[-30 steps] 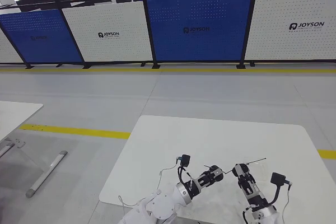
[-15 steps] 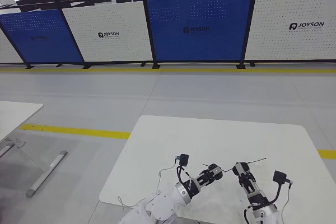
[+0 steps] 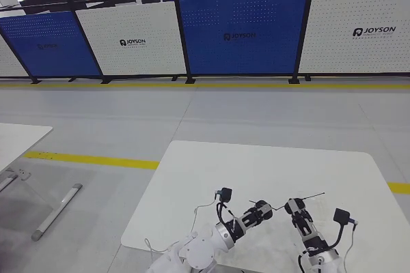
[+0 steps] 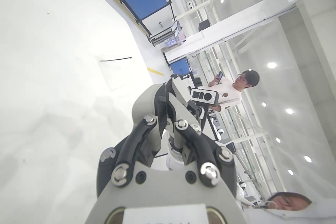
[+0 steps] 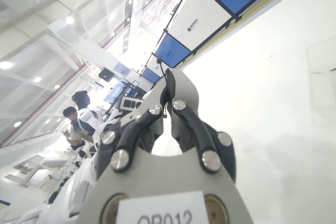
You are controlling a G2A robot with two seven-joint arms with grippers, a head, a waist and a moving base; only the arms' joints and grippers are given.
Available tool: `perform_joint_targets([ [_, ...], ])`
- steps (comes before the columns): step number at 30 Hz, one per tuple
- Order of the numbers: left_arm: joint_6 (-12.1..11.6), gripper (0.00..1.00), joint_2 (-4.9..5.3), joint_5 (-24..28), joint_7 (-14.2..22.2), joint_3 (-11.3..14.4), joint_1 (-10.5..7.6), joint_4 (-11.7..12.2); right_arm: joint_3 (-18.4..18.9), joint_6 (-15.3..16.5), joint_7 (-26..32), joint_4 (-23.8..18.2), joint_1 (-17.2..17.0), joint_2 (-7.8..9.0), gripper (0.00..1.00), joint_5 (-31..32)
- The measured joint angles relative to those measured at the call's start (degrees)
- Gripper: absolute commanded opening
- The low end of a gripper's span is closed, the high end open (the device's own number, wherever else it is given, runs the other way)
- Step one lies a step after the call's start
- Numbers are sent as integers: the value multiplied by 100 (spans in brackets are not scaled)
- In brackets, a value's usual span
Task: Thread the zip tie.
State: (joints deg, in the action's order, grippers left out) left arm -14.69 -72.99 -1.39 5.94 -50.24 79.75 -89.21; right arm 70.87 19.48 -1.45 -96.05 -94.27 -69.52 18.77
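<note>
Two ties: one tie [image 5: 158,60] pinched in your right gripper [image 5: 168,79], head poking past its tips; spare [image 4: 115,59] on the table [image 3: 260,170] beyond that gripper.
Left gripper [image 4: 169,86]: clenched, just beside the right gripper; contents you can't tell.
Change: arms barely shifted in the last second, so your threading looks no further along.

R pincer [image 5: 168,76] clamped tight, L pincer [image 3: 265,207] prob. closed, tips angled toward each other
</note>
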Motion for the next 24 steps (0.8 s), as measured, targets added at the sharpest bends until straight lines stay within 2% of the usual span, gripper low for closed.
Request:
perform_joint_targets([
  [5,53,0,-12,-113,-89,36,-5,-26,2,0,-113,-5,-14,10,0,73],
  [12,-100,0,-17,-44,-10,42,-4,3,-34,0,-74,35,19,18,0,95],
  [17,-19,0,-14,-172,-51,29,-14,11,-60,0,-93,35,24,22,0,89],
  [21,110,16,-14,-368,-152,38,-2,-20,-60,0,-142,40,17,27,0,105],
  [24,178,13,-21,-445,-205,68,7,-40,-56,0,-168,25,4,33,0,118],
])
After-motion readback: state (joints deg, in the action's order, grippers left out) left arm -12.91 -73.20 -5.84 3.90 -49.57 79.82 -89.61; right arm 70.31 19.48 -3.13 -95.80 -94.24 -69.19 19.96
